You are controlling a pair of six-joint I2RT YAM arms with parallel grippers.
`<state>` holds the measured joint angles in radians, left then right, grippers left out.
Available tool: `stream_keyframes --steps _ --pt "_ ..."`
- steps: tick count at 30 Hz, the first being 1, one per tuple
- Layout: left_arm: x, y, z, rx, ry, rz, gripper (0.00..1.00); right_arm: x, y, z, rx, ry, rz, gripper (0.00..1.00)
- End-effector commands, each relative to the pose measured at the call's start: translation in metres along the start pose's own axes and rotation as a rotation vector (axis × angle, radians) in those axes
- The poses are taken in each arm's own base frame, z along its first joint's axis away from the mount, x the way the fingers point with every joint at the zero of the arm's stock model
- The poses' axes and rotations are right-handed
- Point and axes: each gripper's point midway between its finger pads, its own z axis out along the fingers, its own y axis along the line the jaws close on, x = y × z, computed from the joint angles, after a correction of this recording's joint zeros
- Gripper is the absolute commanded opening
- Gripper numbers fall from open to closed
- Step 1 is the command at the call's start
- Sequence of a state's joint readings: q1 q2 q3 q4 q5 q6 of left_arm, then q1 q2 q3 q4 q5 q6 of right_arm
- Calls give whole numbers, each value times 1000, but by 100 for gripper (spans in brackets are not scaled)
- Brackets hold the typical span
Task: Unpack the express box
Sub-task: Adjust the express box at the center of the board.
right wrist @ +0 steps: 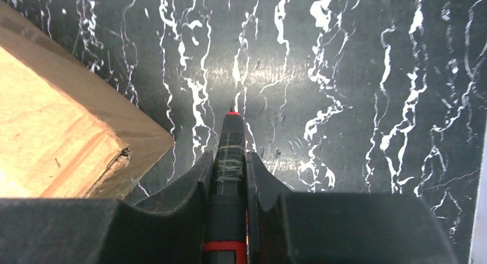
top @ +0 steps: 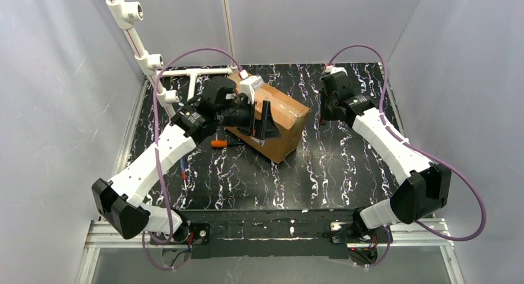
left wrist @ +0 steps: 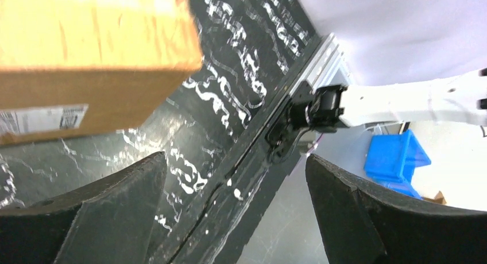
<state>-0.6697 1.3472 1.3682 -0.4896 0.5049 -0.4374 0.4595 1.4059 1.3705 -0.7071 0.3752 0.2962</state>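
Because pale grey walls (top: 55, 80) close in on three sides, the black, white-veined table (top: 333, 167) looks like the dark floor of a booth. An aluminium rail (top: 105, 238) runs along its near edge, by the arm bases. A white pipe frame (top: 148, 58) rises at the back left corner.

The express box (top: 287, 120) sits toward the back middle of the table, turned askew, with a white label (left wrist: 43, 119) on one side face. The left gripper (top: 267, 120) hangs over the box's near-left part and hides that part from above. Its jaws are spread wide with nothing between them; in its wrist view only table and rail show in the gap.

An orange-handled item (top: 219, 143) lies on the table just beside the box's left side, near the left arm. The right gripper (right wrist: 230, 163) is to the right of the box and apart from it. It is clamped on a slim black tool (right wrist: 231, 132) whose red tip points at bare tabletop. A blue bin (left wrist: 396, 158) stands beyond the table's near edge.
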Motion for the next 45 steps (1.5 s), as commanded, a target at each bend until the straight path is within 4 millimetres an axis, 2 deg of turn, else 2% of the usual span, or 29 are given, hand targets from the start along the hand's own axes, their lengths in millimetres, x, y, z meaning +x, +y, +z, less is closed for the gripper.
stream_keyframes --steps 1,4,8,10,13,15,18,22,25,33,41,45 --pt "-39 -26 -26 24 -101 116 89 -14 8 -5 -41 -74 59 1" --pt "-73 -40 -26 37 -165 175 88 4 -2 -8 5 -27 73 1" --pt "-109 -36 -7 7 -202 227 87 21 -7 -23 -33 -57 99 1" --pt "-120 -21 16 -24 -187 243 87 39 1 -26 -99 -22 108 1" --pt "-138 -2 38 -100 -168 276 88 67 19 -21 -205 34 149 1" --pt "-142 13 48 -160 -145 276 88 68 28 -22 -259 29 171 1" --pt "-137 26 60 -183 -115 263 88 62 41 -22 -319 16 172 1" --pt "-115 33 68 -166 -70 206 87 66 53 -12 -329 61 141 1" --pt "-100 34 65 -154 -68 167 87 62 59 -9 -318 47 126 1" --pt "-65 45 59 -170 -49 77 87 31 78 -2 -352 -7 115 1" --pt "-60 42 55 -162 -64 46 87 -2 102 10 -411 -45 109 1" --pt "-60 48 56 -187 -54 57 88 -5 86 16 -316 -50 55 1"
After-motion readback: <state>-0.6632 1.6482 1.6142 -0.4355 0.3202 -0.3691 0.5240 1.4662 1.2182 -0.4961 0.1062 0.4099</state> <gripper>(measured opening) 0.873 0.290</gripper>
